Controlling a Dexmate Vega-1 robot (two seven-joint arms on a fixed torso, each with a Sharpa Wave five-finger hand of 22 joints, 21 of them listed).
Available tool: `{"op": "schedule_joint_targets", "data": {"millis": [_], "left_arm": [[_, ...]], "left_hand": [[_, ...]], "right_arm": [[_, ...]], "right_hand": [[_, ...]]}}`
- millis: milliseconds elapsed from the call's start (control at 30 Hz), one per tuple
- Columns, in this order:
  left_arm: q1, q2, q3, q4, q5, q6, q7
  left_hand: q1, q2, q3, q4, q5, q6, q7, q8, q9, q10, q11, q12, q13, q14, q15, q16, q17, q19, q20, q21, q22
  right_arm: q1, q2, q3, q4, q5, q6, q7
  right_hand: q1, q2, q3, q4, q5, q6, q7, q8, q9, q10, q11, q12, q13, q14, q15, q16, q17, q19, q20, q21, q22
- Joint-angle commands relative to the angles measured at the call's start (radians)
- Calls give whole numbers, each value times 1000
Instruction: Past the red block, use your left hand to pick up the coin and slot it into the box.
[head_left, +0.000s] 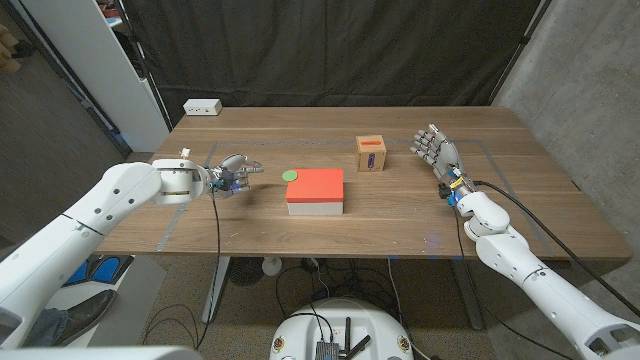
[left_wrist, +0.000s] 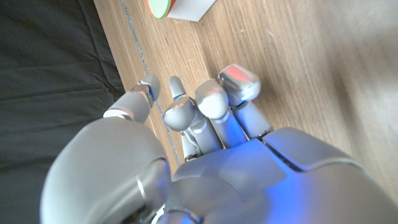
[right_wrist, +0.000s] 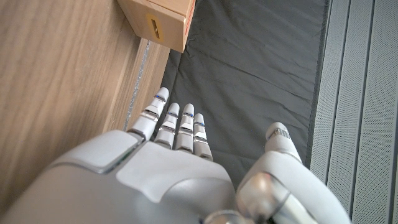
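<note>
The left hand (head_left: 232, 174) hovers with curled, empty fingers (left_wrist: 211, 99) just left of the green coin (head_left: 290, 175), which lies flat against the red block (head_left: 316, 185), box (head_left: 372, 153) beyond

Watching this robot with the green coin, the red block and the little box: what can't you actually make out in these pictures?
- Slot: the box shows a red-orange mark on top in the head view, too small to judge.
- Coin: whether it touches the red block is unclear; in the left wrist view the picture edge cuts it off.
- Left hand: fingers curled, apparently empty, but small in the head view.
- Right hand: exactly how high it is above the table is unclear.
</note>
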Motion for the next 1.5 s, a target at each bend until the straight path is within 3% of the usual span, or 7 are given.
{"op": "schedule_joint_targets", "data": {"millis": [33,267,367,733,1500], "left_arm": [[-97,4,82,-13,-105,70,151],[-163,-5,141,-19,-149,103,268],[-223,-14,191,-5,-161,153,334],[-299,-37,264,35,-158,177,302],[-322,-20,298,47,-180,192,234]], "left_hand": [[-6,1,1,-1,6,-1,1,15,4,3,1,3,9,-5,-4,7,2,-2,-42,-3,2],[7,2,3,-4,7,4,-2,24,-2,-3,1,-8,0,-8,-3,3,-10,0,-43,-5,0],[9,3,3,-3,7,9,9,28,-5,-4,1,-11,-3,-4,-4,8,-7,-1,-42,-6,0],[8,7,1,1,6,11,12,40,-22,1,1,-1,10,-3,-4,14,-5,-4,-42,-9,0],[-4,10,8,2,7,-17,22,51,-42,-5,1,-14,14,-13,-5,12,3,-5,-42,-12,-1]], "right_arm": [[22,-5,3,52,18,14,57],[37,-2,4,98,24,28,84],[44,1,6,113,30,32,94],[57,3,10,135,36,38,108],[42,-5,15,123,38,40,108]], "right_hand": [[16,0,-3,0,0,12,-2,-2,-1,8,-1,-3,5,3,1,0,5,-5,-2,0,2],[17,0,-3,0,0,12,-3,-2,-1,9,-1,-3,5,5,4,0,5,-4,-2,0,2],[17,0,-3,0,0,12,-4,-3,-1,10,1,-3,5,5,4,0,5,-4,-2,1,2],[18,1,-4,0,1,15,-5,-2,-1,13,-1,-2,6,6,5,0,5,-4,-1,1,2],[19,1,-5,0,1,16,-6,-3,-1,18,1,-2,7,11,6,1,5,-6,1,1,2]]}}
